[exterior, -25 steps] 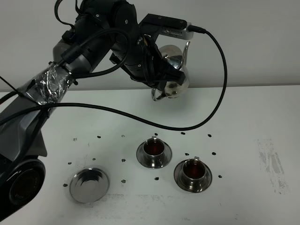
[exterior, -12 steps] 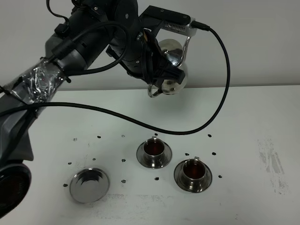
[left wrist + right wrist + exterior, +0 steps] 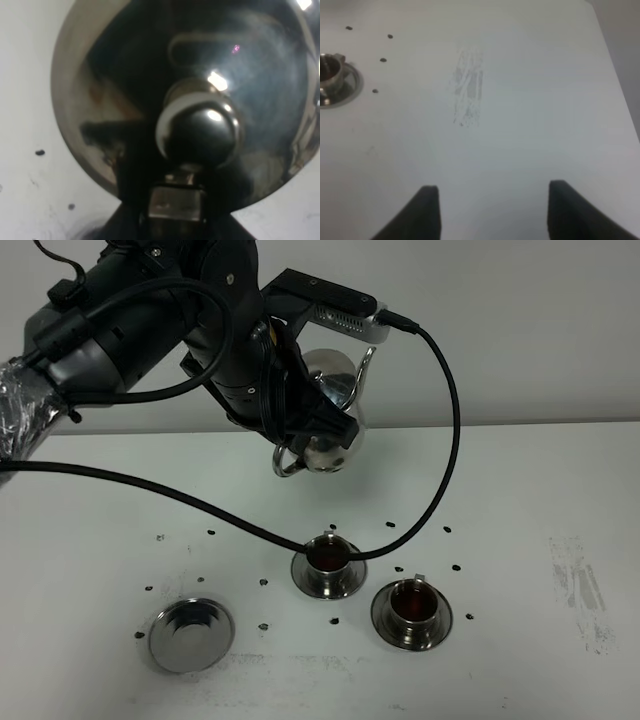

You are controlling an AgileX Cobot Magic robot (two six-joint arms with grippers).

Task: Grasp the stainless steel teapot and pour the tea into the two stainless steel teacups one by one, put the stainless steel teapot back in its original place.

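Observation:
The stainless steel teapot [image 3: 332, 420] hangs in the air above the table, behind the cups, spout pointing up and to the right. My left gripper [image 3: 298, 430] is shut on its loop handle. In the left wrist view the pot's domed lid [image 3: 125, 75] and its knob [image 3: 200, 127] fill the picture. The two stainless steel teacups [image 3: 328, 558] [image 3: 411, 604] stand on their saucers, both with dark tea in them. The original place, an empty round saucer [image 3: 190, 634], lies at the front left. My right gripper [image 3: 495, 212] is open over bare table, with one teacup [image 3: 331, 76] far off to its side.
A thick black cable [image 3: 440, 470] loops from the left arm down over the table near the rear cup. Small black dots [image 3: 211, 533] ring the saucers. A grey scuff mark [image 3: 467, 87] marks the white table [image 3: 540, 490] on the right.
The left arm has carried the teapot to the left. The cups and the empty saucer have not moved.

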